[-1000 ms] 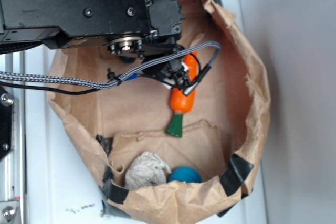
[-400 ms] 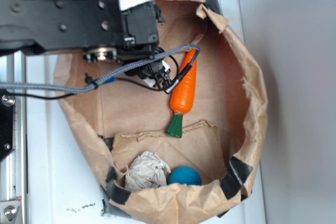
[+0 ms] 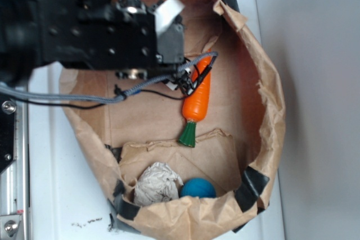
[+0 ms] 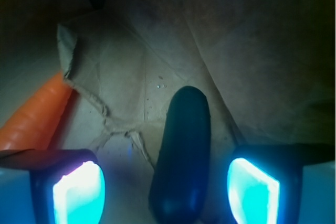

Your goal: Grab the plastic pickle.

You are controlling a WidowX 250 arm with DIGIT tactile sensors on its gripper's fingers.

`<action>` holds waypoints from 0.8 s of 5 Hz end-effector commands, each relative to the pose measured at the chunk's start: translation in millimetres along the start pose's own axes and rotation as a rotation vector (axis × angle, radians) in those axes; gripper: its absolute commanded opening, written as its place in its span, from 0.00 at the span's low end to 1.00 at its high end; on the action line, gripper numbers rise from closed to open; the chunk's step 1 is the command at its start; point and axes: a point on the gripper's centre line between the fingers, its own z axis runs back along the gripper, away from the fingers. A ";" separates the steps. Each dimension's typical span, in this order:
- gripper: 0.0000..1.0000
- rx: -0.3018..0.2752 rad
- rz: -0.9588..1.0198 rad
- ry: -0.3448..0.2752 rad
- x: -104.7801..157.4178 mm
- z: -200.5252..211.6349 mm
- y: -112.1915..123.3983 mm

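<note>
Fingers spread wide on either side of the plastic pickle inside a brown paper bag.

In the wrist view the dark green pickle lies lengthwise on the creased bag floor, between the two lit fingers, which stand apart from it on both sides without touching it; the gripper holds nothing. The orange carrot lies off to the left of the pickle, apart from it. In the exterior view the black arm covers the upper left of the bag and hides the pickle; the carrot points its green stem downward, and a crumpled paper wad and a blue ball sit side by side near the bag's lower rim, on the brown paper inside.
</note>
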 end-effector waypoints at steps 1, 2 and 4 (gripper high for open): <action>0.65 -0.021 0.011 -0.078 10.4 1.7 -5.8; 0.00 -0.037 0.070 -0.106 13.4 9.1 3.1; 0.00 -0.043 0.102 -0.162 9.9 23.8 8.2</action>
